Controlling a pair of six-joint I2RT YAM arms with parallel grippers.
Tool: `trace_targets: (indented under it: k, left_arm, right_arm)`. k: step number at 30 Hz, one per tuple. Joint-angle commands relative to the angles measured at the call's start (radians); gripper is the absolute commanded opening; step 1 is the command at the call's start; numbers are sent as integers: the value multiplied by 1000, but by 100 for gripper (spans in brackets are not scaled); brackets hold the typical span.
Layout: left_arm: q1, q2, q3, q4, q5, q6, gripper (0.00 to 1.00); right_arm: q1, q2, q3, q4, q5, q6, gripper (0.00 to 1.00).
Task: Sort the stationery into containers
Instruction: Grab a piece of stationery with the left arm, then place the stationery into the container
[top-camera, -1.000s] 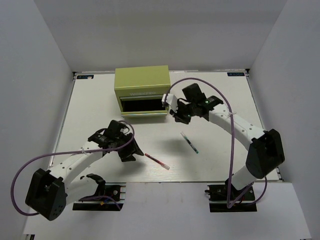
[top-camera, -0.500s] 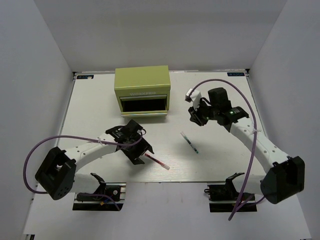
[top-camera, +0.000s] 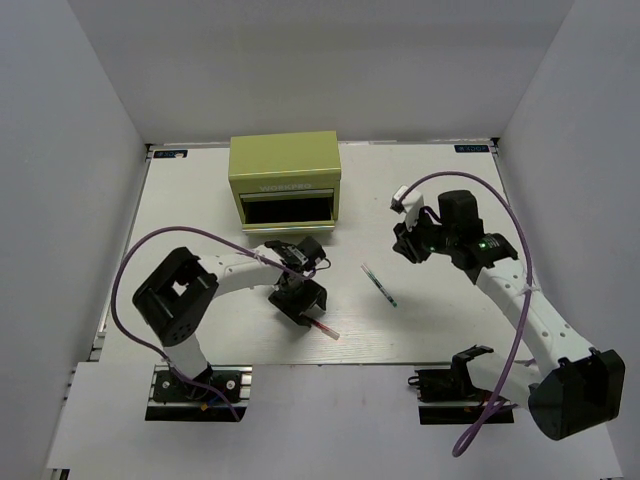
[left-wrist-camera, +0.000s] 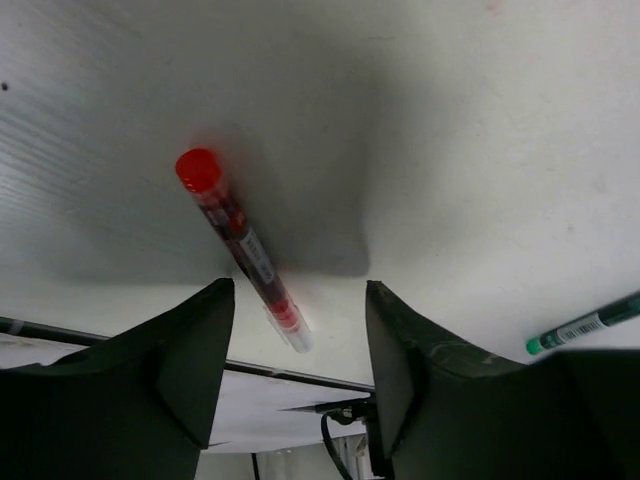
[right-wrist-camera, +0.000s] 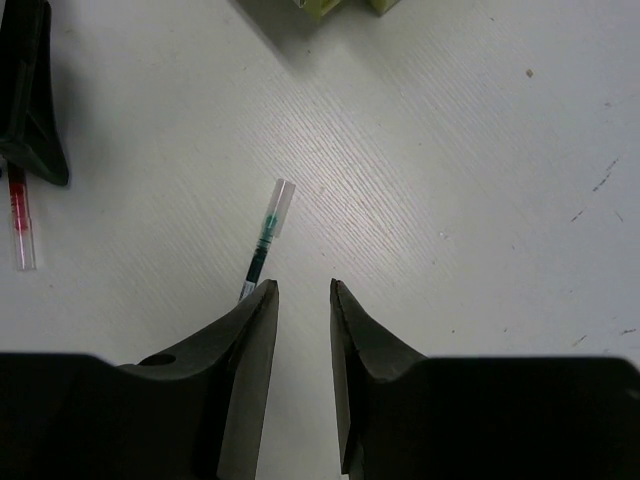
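Observation:
The olive-green tool chest stands at the back, its drawer pulled open and dark inside. A thin red pen lies near the table's front edge. My left gripper hovers right over its upper end, open and empty. In the left wrist view the red pen runs between the spread fingers of the gripper. A thin dark pen with a green end lies mid-table. My right gripper is above and right of it, slightly open and empty; the green pen lies just ahead of the left fingertip.
White walls close in the table on three sides. The green pen also shows at the right edge of the left wrist view. The red pen and a left finger show at the left of the right wrist view.
My left gripper has moved slightly right and down over the red pen. My right gripper has drawn back from the chest's open drawer toward the right.

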Motion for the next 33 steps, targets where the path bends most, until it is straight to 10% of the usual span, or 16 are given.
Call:
trace_targets:
  k: [1, 16, 24, 33]
  left_arm:
    - [-11, -2, 12, -33, -25, -53, 64]
    - [-39, 24, -82, 33, -87, -22, 22]
    - [-5, -76, 185, -51, -354, 121, 12]
    - [131, -76, 367, -43, -453, 139, 5]
  right_arm:
    - [-19, -45, -18, 29, -28, 16, 34]
    - [-52, -44, -29, 27, -69, 21, 39]
    - [-58, -54, -50, 4, -101, -7, 76]
    - [-65, -54, -58, -13, -123, -27, 63]
